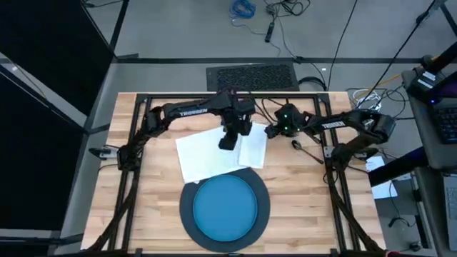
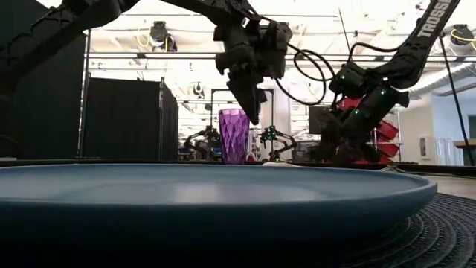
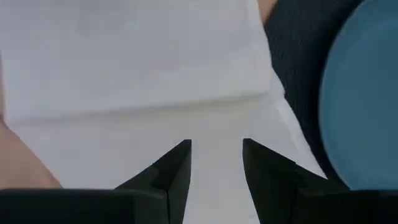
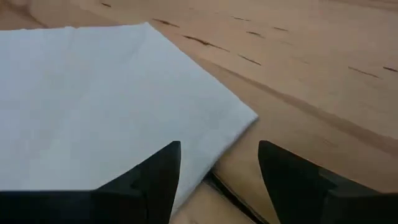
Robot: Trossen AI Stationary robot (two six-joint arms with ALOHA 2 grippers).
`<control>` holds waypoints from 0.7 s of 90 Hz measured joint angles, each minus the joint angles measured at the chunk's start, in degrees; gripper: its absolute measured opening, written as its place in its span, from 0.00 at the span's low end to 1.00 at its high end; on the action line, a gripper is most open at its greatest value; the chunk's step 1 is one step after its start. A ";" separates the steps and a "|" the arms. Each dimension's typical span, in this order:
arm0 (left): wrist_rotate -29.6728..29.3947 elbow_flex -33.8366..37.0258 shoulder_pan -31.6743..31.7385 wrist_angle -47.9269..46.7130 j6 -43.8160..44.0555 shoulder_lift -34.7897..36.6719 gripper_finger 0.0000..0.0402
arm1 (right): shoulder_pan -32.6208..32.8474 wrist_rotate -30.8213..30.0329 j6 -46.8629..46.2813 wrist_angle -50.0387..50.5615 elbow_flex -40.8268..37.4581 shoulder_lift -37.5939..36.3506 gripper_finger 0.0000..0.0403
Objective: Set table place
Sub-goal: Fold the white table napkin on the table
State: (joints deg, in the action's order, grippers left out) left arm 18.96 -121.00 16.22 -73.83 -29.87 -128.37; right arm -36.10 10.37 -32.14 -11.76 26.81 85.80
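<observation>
Blue plate [image 2: 223, 195]: fills the foreground, its rim stretching almost across the whole width.
Dark charger [image 2: 439, 234]: woven edge shows under the plate at the lower right.
Purple cup [image 2: 233, 135]: upright behind the plate, near the middle.
Left gripper [image 2: 250, 100]: hangs above the surface, just beside the cup's top, pointing down.
Right gripper [image 2: 343, 152]: low behind the plate, right of the cup; green lights glow on its arm.
</observation>
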 joint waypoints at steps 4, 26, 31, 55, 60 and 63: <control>0.00 0.76 -0.08 0.11 0.60 0.83 0.32 | 0.00 0.31 -0.05 -0.62 0.00 0.37 0.50; -1.17 8.19 -0.62 3.33 2.51 6.59 0.32 | 0.17 0.57 -1.07 -1.45 0.04 1.20 0.50; -1.57 9.62 -0.85 4.19 2.82 7.54 0.32 | 0.17 0.90 -1.49 -1.84 0.02 1.27 0.50; -2.55 20.72 -2.11 14.28 5.24 14.22 0.32 | 1.93 1.04 -3.20 -2.75 0.02 1.40 0.46; -2.75 23.50 -2.35 15.65 5.74 15.80 0.32 | 2.66 0.86 -3.43 -2.93 0.00 1.53 0.46; -2.86 25.21 -2.49 17.13 6.25 16.85 0.32 | 3.03 0.59 -3.60 -3.27 0.00 1.89 0.46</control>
State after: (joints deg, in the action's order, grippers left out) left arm 16.10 -95.79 13.73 -56.70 -23.62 -111.52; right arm -33.07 10.96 -35.74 -15.02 26.81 87.69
